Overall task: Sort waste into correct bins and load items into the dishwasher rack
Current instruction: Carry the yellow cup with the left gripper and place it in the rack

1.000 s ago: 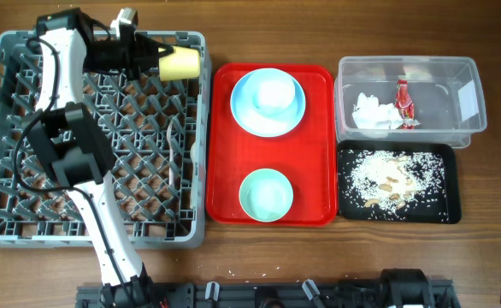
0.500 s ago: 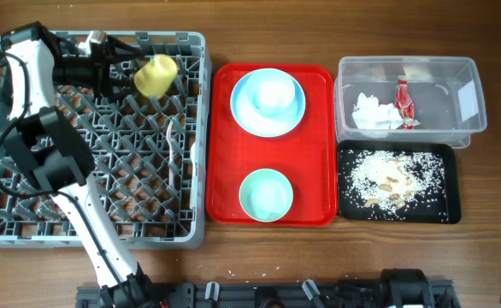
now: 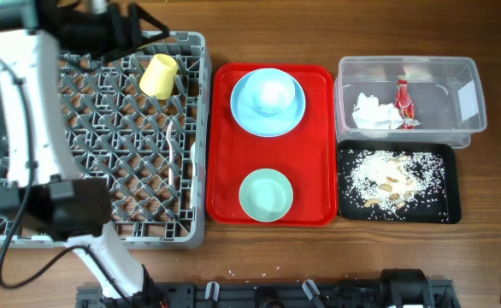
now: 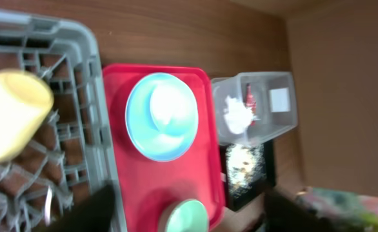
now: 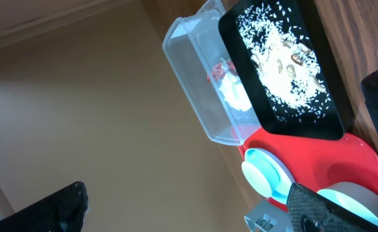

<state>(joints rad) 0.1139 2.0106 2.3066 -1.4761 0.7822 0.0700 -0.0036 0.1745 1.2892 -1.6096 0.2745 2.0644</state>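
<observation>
The yellow cup (image 3: 158, 75) lies on its side in the far right part of the grey dishwasher rack (image 3: 11, 227), free of any grip. My left gripper (image 3: 138, 32) hovers open at the rack's far edge, just left of the cup; its wrist view shows the cup (image 4: 11, 116) off to the left of the jaws. On the red tray sit the light blue plate (image 3: 244, 109) and the pale green bowl (image 3: 265, 195). A cream utensil (image 3: 173, 147) rests in the rack. My right gripper (image 5: 189, 212) is open, empty and high above the table.
The clear tub (image 3: 443, 85) at the back right holds a white napkin (image 3: 372, 113) and a red wrapper (image 3: 403, 101). Rice-like scraps (image 3: 391, 175) cover the black tray (image 3: 451, 201) in front of it. The red tray (image 3: 319, 171) lies between rack and bins.
My left gripper let go of the yellow cup, which dropped into the rack's far right corner area. The left arm drew back to the left and rose.
</observation>
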